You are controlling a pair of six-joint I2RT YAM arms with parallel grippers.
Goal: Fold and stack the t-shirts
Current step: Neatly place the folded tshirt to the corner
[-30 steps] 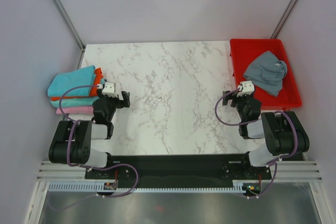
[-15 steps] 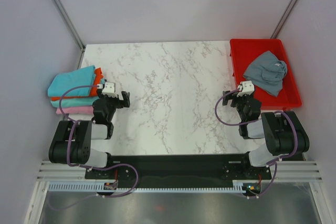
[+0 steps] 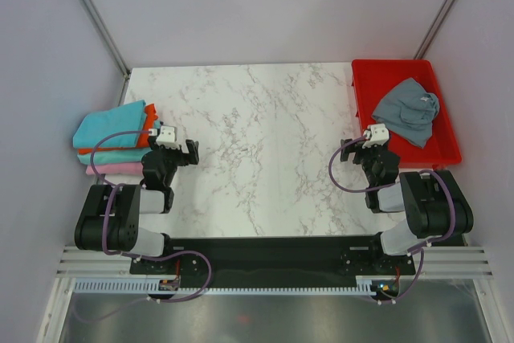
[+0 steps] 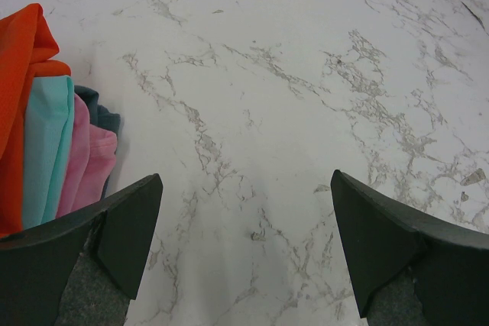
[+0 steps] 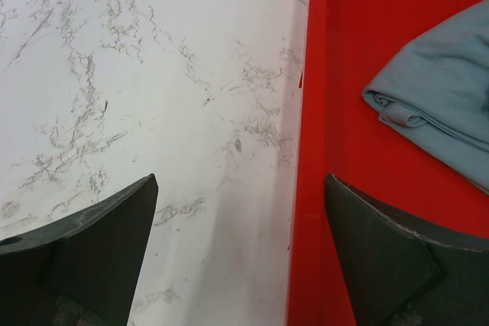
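While both arms sit folded back near their bases, the left gripper (image 3: 190, 152) hangs low over the table (image 3: 265, 126) with its jaws spread wide and nothing between them; only bare marble shows between its dark fingers (image 4: 130, 227) in the wrist view. Just to its left, at the table's left edge, lies the stack (image 3: 112, 142) of folded shirts. The turquoise shirt (image 3: 108, 128) is on top, the orange-red shirt (image 3: 144, 136) pokes out beneath it toward the gripper, and the pink shirt (image 3: 112, 169) is near the bottom, on top of the teal one. The teal shirt (image 4: 103, 118) shows only as a dark edge beside the pink in the left wrist view. The gripper is near the stack but not touching it. On the other side the right gripper (image 3: 347, 150) is likewise wide open and empty, low over the table's right edge and just beside the tray (image 3: 377, 74). In its wrist view one finger sits over marble and the other over the tray's red floor. The tray stands at the far right corner of the table. In it lies the grey shirt (image 3: 405, 108), bunched in a loose heap across the tray's middle, apart from the right gripper and well apart from the stack.
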